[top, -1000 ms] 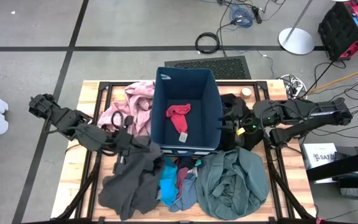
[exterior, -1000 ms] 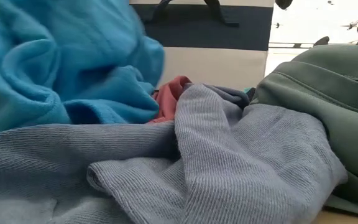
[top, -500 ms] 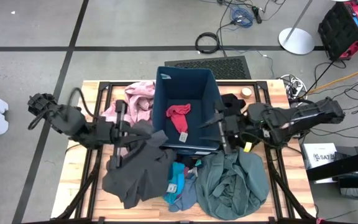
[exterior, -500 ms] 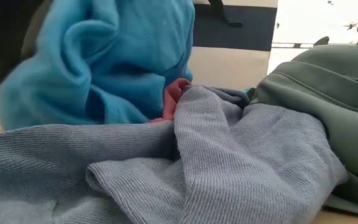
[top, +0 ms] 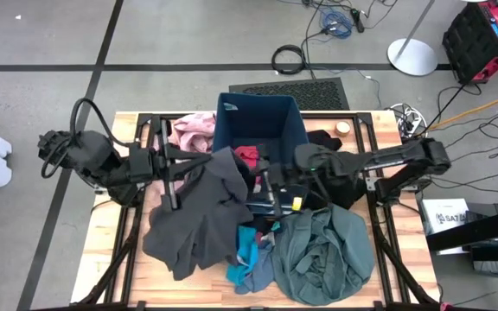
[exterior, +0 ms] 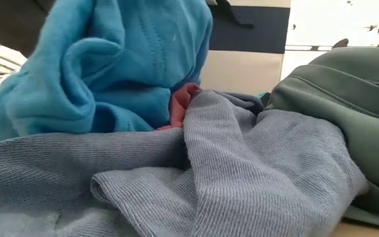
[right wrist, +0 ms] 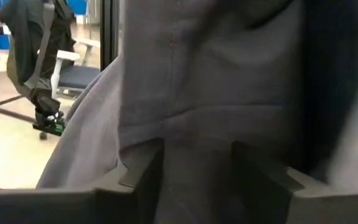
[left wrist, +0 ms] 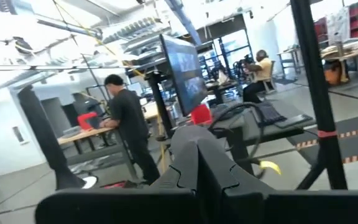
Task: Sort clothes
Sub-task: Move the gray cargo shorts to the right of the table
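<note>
My left gripper (top: 207, 161) is shut on the dark grey garment (top: 199, 212) just left of the navy bin (top: 262, 117); its shut fingers also show in the left wrist view (left wrist: 197, 149). My right gripper (top: 260, 177) is open at the bin's near wall, lower than the garment's top. The grey cloth (right wrist: 191, 93) hangs right in front of its fingers. The bright-blue piece (top: 245, 249) and a blue-grey one (exterior: 209, 171) lie near the front edge. The grey-green garment (top: 322, 250) is at the front right, the pink one (top: 193, 130) is left of the bin, and a red piece (top: 247, 155) is in the bin. My left gripper holds the dark grey garment by its top part (top: 221, 159), coming level from the table's left. The garment hangs down from the fingers, and its lower part (top: 184, 250) hangs above the table. The pinch itself is hidden by cloth. Whether my right gripper touches the cloth, I cannot tell.
A black garment (top: 325, 141) lies right of the bin. A black frame (top: 137, 233) runs along the table's sides. Bare wood (top: 111, 259) shows at the front left. People stand and sit at desks in the room beyond (left wrist: 126, 118).
My left gripper has gone up and toward the bin with the dark grey garment. The garment's top is now lifted to the bin's left wall, and its lower part is off the table too. My right gripper has swung toward the table's left along the bin's near wall to the garment.
</note>
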